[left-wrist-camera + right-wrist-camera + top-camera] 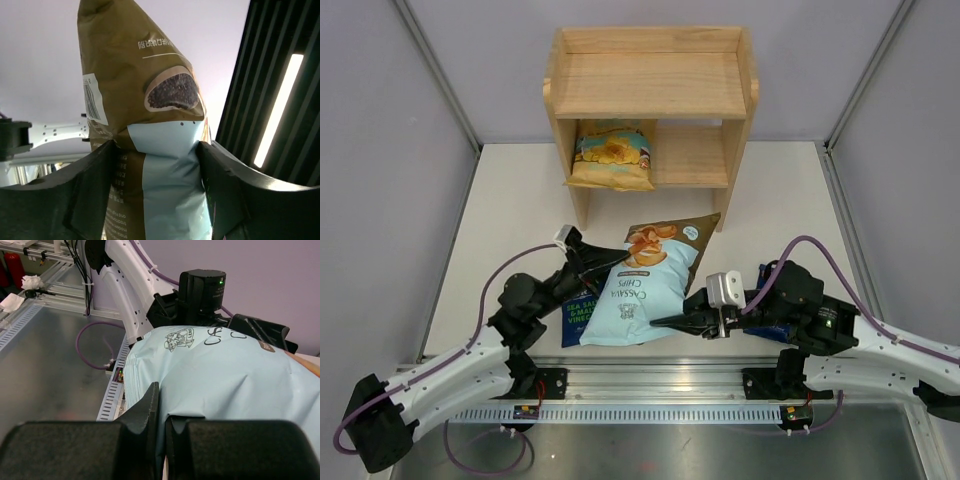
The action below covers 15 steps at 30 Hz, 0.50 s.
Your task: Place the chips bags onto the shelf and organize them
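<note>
Against the grey back wall, the shelf [650, 85] stands — on beige tabletop [510, 200].

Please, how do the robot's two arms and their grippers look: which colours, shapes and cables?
Left arm and right arm: white shells with black joints, and a purple cable looping along each. Left gripper and right gripper: black, wedge-shaped fingers, with a white camera block at each wrist.
</note>
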Available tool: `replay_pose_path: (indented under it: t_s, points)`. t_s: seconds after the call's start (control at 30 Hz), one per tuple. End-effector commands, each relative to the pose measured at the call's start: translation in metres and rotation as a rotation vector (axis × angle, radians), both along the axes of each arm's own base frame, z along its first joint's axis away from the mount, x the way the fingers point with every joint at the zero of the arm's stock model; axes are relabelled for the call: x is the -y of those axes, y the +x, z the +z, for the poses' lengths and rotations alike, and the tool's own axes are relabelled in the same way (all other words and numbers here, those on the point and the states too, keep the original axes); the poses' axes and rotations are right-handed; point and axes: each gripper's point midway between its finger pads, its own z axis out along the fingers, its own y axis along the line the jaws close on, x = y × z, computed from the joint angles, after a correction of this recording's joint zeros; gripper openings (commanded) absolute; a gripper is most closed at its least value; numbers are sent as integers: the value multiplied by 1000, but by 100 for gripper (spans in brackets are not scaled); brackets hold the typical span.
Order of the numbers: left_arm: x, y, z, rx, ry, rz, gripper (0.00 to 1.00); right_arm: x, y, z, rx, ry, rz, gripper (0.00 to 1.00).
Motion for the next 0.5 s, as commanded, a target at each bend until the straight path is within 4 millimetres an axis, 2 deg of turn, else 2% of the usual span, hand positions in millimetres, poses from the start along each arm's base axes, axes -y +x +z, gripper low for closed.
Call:
replay_pose_path:
  t_s: [0.0, 0.03, 0.07, 0.1, 0.13, 0.17, 0.23, 0.3, 0.33, 0.4, 0.47]
  points:
    - [-16, -2, 42, 137, -91, 86, 58, 4, -4, 24, 26, 104, 14, 11]
    - [-17, -3, 43, 167, -81, 98, 49, 6, -5, 25, 24, 112, 10, 12]
    - [-15, 0, 41, 163, -52, 109, 36, 7, -2, 25, 17, 114, -5, 12]
    - [-15, 0, 41, 193, -27, 128, 33, 9, -2, 27, 17, 120, -10, 13]
    - [-17, -2, 50, 223, -23, 140, 31, 10, -2, 28, 16, 123, -12, 14]
    - [-17, 2, 47, 221, 12, 161, 24, 10, 1, 28, 8, 122, -32, 17]
    - [-21, 3, 52, 291, 58, 216, 20, 13, 4, 28, -2, 127, -54, 21]
    - [-32, 6, 64, 359, 108, 301, 8, 17, 11, 29, -24, 134, -103, 25]
    - [-37, 6, 70, 383, 123, 331, 5, 18, 14, 28, -43, 134, -122, 31]
    - [-53, 6, 80, 439, 147, 418, 0, 22, 22, 29, -75, 150, -176, 38]
    - [-69, 5, 91, 468, 122, 494, 0, 23, 27, 26, -124, 152, -207, 45]
